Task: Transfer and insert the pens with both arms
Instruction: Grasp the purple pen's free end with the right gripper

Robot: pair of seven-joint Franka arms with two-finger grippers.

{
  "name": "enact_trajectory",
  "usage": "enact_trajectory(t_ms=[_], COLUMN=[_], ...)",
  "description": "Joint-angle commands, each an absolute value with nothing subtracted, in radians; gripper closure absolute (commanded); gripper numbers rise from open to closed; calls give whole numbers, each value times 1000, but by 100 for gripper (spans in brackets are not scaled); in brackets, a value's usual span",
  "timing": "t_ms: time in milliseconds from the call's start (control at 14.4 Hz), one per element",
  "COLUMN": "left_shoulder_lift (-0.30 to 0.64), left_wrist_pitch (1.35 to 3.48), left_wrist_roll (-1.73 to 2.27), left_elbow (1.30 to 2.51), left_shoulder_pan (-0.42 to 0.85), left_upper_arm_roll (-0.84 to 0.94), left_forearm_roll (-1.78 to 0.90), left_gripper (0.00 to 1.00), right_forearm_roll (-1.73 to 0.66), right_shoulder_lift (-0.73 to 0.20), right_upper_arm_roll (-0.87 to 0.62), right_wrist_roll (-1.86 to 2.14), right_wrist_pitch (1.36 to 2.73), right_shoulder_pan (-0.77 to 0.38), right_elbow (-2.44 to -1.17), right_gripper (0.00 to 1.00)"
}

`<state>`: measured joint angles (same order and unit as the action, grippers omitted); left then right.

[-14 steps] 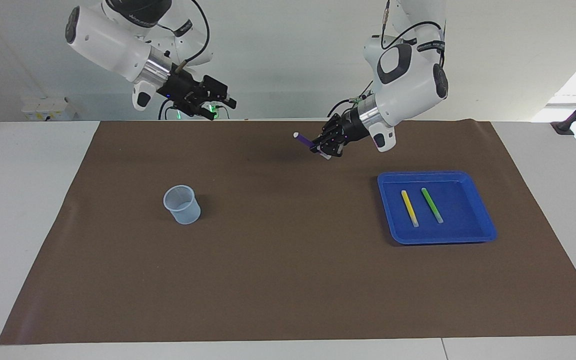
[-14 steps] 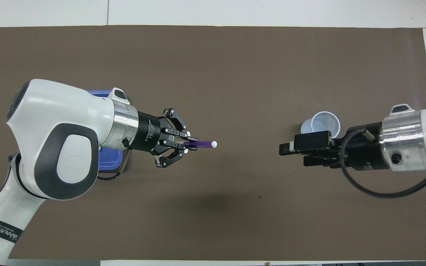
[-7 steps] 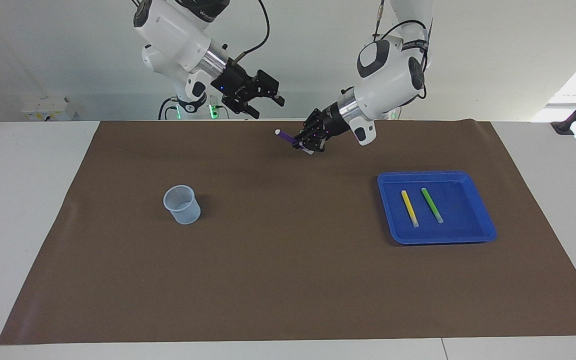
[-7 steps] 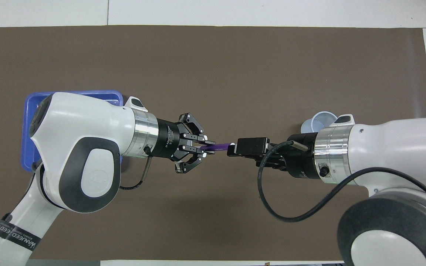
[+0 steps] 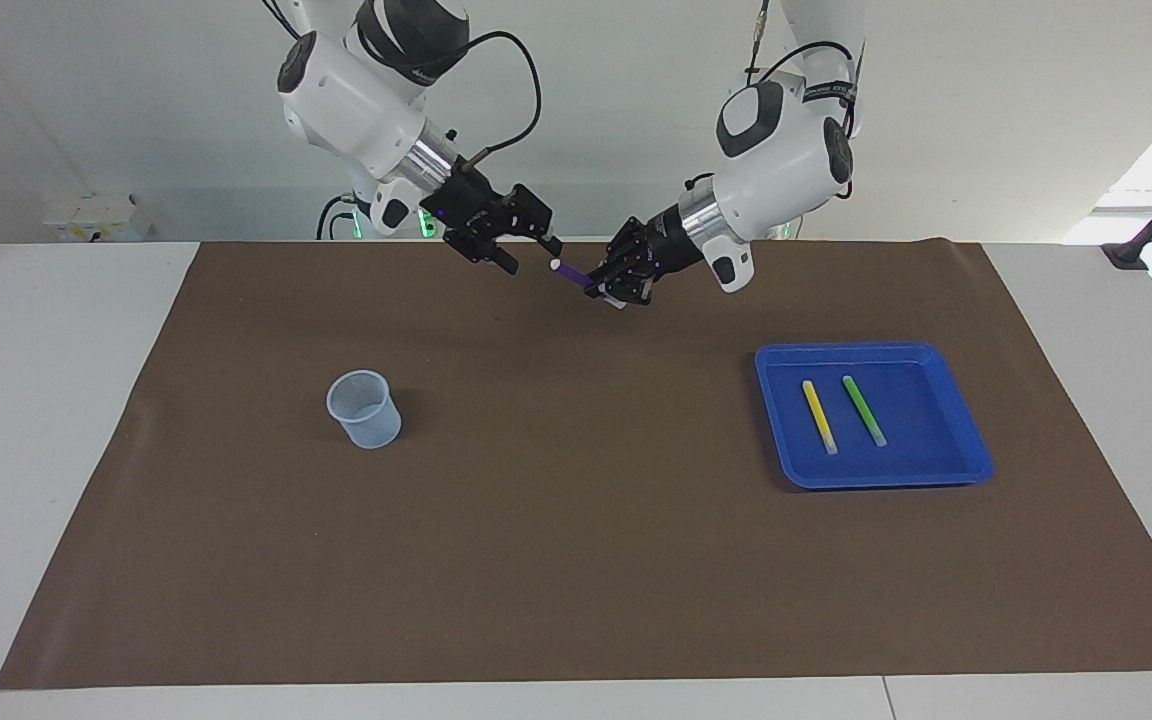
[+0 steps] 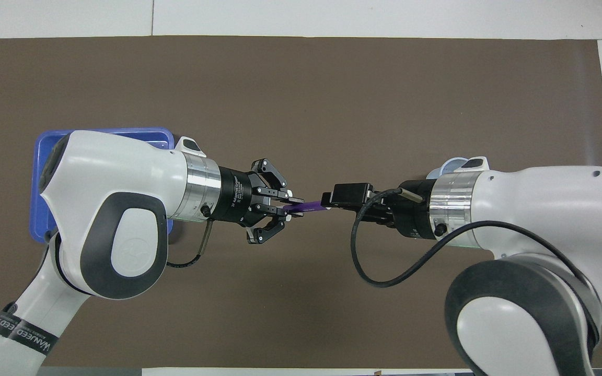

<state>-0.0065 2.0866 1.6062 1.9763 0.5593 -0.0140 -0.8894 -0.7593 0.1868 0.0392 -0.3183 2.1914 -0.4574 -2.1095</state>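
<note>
overall, the brown mat [image 5: 576, 560] lies mostly bare, with open room between the clear cup [image 5: 364, 408] and the blue tray [image 5: 936, 470]. in the overhead view the left arm hides most of the tray and the right arm most of the cup. the left gripper [image 5: 608, 288] is clamped on the purple pen [image 5: 572, 275], raised over the middle of the mat, long axis toward the right gripper [image 5: 532, 250], whose fingers flank the pale tip; contact cannot be told. the yellow pen [image 5: 819, 416] and green pen [image 5: 864, 411] lie in the tray.
</note>
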Motion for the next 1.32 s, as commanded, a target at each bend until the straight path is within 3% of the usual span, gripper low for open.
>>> enact_trajectory(t_ms=[0, 139, 346, 831, 1247], left_shoulder_lift=[-44, -44, -52, -58, -58], left_wrist_pitch=[2115, 2118, 2131, 2146, 2152], left_wrist_roll=[1588, 1579, 1556, 1549, 1548], left_elbow=[2022, 2023, 2042, 2057, 2057], left_shoulder_pan=[574, 574, 575, 575, 575], left_upper_arm_roll=[-21, -21, -21, -21, -21], left_forearm_roll=[-929, -942, -962, -983, -997], left_gripper=[100, 100, 100, 100, 100], right_forearm_roll=[-784, -784, -785, -785, -787], right_shoulder_lift=[183, 181, 181, 172, 170], right_upper_arm_roll=[31, 31, 29, 28, 23], right_wrist_roll=[-311, -319, -321, -321, -321], right_wrist_pitch=[2218, 2218, 2217, 2220, 2224], right_shoulder_pan=[-460, -462, -462, -462, -463], right_elbow=[-2117, -2115, -2111, -2097, -2097], right_gripper=[23, 23, 31, 61, 61])
